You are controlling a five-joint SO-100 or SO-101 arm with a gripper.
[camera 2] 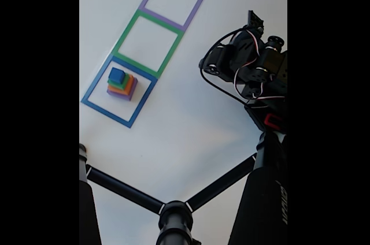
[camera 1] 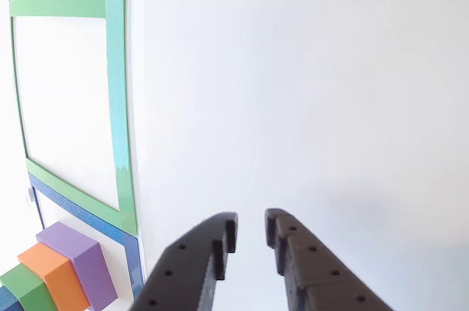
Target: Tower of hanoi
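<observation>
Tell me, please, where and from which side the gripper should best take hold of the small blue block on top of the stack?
Grip the blue block by two opposite flat sides, coming straight down from above. It is the smallest and topmost piece of the stepped stack in the blue square, so its sides stand clear of the wider green block below. The gripper looks open wide enough, probably.

Stacked blocks (camera 2: 121,84) inside blue square (camera 2: 95,107), arm (camera 2: 248,66) well apart.

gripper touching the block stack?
Apart. The other view shows the gripper over bare table, the stack well to its left.
</observation>
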